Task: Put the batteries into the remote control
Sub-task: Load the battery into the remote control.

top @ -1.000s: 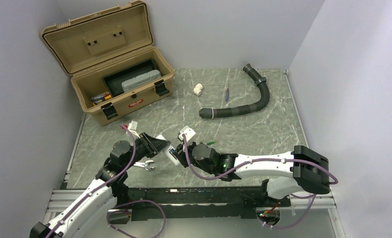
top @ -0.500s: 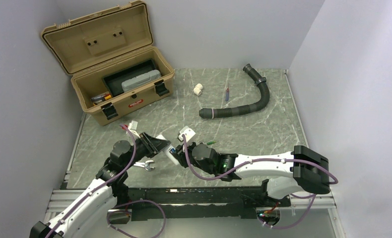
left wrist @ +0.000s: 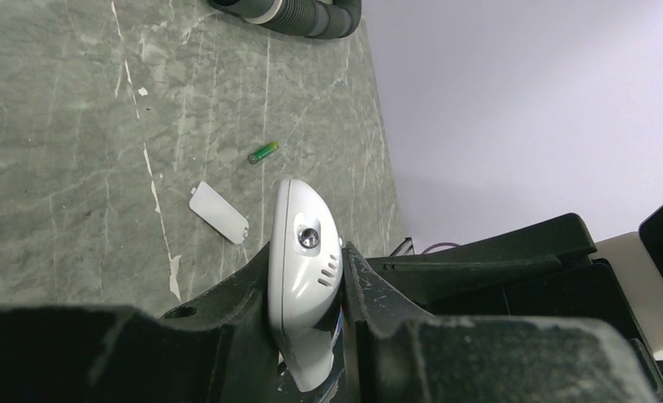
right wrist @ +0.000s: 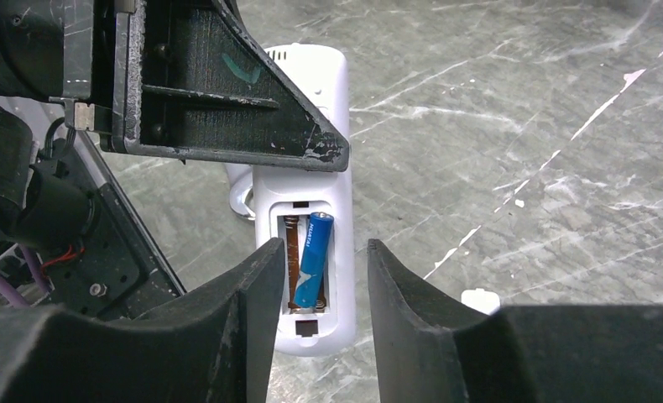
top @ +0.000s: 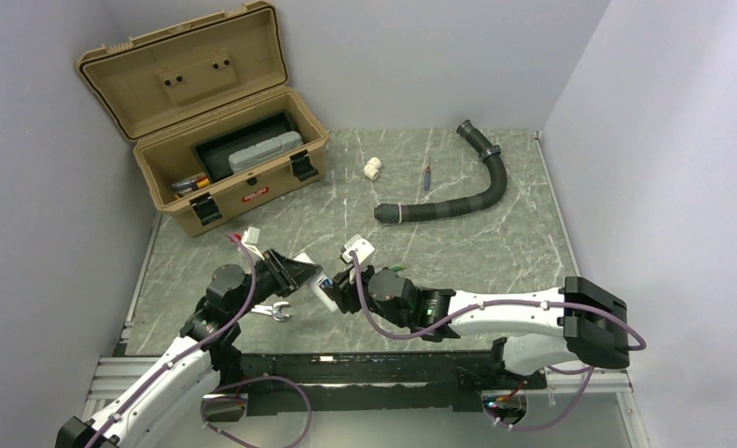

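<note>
My left gripper (left wrist: 307, 281) is shut on the white remote control (left wrist: 305, 252) and holds it above the table (top: 458, 252). The remote's back (right wrist: 311, 210) faces the right wrist view with its battery bay uncovered. A blue battery (right wrist: 313, 260) lies in the bay, slightly askew, beside a bare contact strip. My right gripper (right wrist: 318, 281) is open, its fingers on either side of the remote's lower end and apart from the battery. A green battery (left wrist: 262, 152) lies on the table beyond the remote. In the top view the two grippers meet at the remote (top: 326, 291).
A small white cover piece (left wrist: 218, 212) lies on the table near the green battery. An open tan toolbox (top: 206, 131) stands at the back left, with a black corrugated hose (top: 458, 191), a white pipe fitting (top: 372, 168) and a red-and-blue stick (top: 427, 176) farther back. A wrench (top: 273, 311) lies under the left arm.
My right gripper has opened and drawn back slightly to the right. The blue battery stays in the remote's bay. The left arm has not moved.
</note>
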`<state>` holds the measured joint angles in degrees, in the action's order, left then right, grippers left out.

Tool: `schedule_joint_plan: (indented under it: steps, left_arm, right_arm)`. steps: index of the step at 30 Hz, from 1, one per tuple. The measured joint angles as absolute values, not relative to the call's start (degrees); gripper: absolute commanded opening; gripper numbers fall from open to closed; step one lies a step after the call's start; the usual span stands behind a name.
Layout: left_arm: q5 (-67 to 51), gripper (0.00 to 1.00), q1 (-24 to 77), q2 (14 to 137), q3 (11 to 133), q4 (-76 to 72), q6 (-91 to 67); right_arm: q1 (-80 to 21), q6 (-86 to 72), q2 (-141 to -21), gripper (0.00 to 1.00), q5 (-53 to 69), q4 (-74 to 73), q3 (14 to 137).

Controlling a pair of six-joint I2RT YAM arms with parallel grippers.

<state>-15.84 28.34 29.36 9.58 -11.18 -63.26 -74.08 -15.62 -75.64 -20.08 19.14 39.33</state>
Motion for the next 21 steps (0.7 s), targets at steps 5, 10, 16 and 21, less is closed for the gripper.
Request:
schedule_joint_plan:
  steps: [5, 10, 16, 21]
  left_arm:
    - [-16.3, 0.00, 28.3, 29.4, 9.6, -11.3, -63.3]
    - [-17.2, 0.00, 28.3, 29.4, 9.5, -11.7, -63.1]
    - [-20.7, 0.00, 28.3, 30.2, 9.3, -14.4, -62.1]
    - [-26.5, 0.00, 28.3, 34.3, 9.3, -18.7, -61.3]
  right_arm:
    - [-74.1, -15.6, -74.0, 0.46, -20.5, 19.2, 38.3]
    - [-74.1, -15.7, -72.2, 0.47, -20.6, 19.2, 37.6]
    - [-74.1, -15.4, -67.9, 0.44, -20.3, 19.3, 36.4]
    - [-74.0, -12.7, -63.4, 0.40, -16.7, 19.1, 35.9]
